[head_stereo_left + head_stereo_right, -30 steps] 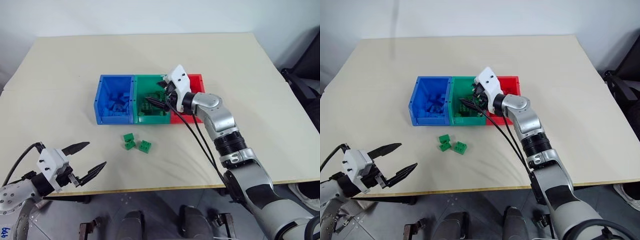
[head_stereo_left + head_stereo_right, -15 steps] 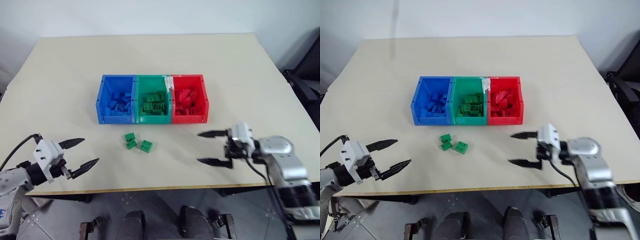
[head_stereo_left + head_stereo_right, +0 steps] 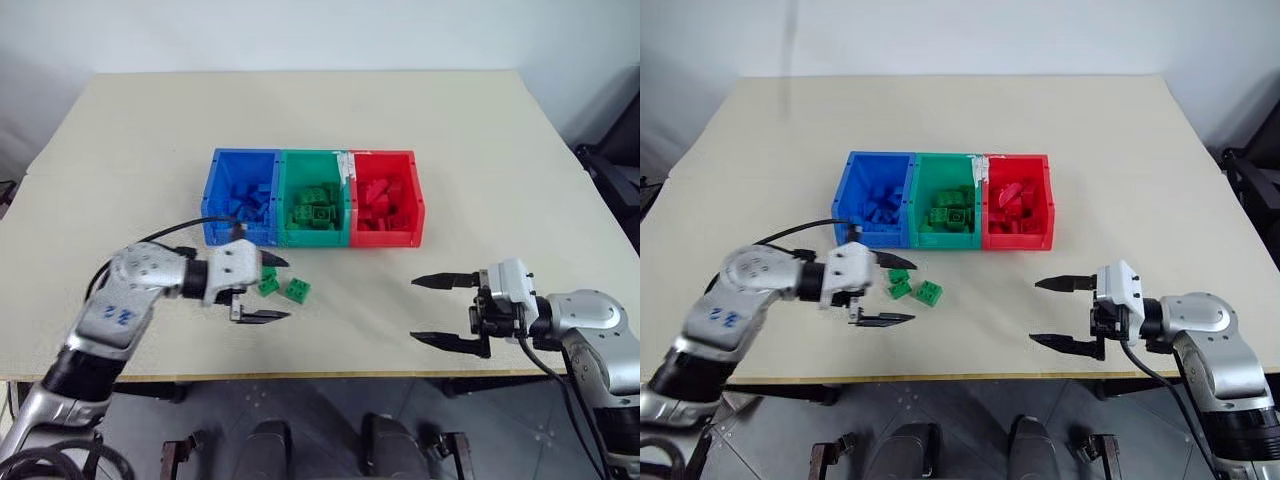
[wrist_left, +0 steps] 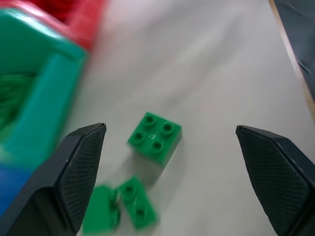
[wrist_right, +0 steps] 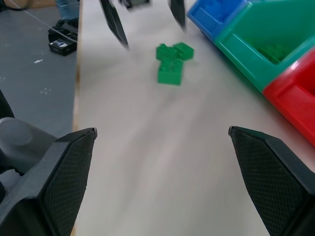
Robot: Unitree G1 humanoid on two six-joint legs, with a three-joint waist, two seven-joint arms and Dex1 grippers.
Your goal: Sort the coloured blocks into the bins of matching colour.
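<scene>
Left wrist view: the left end effector (image 4: pixel 170 182) is wide open and empty, right by the green blocks on the table (image 3: pixel 480 130).

Three green blocks lie loose on the table just in front of the bins (image 3: pixel 316 198): a square block (image 4: pixel 154 136) and two small blocks (image 4: pixel 123 209) that touch each other. The bins sit in a row, blue, green, red, with blocks already inside. I think the next job is to pick up one green block. To do it well, the fingers should go down on both sides of the square block only, since it sits a little apart from the small ones. Close softly on its flat sides, lift straight up, then drop it in the green bin (image 3: pixel 314 197). The right end effector (image 3: pixel 448 312) is wide open too, holds nothing, and waits well apart near the table edge.
</scene>
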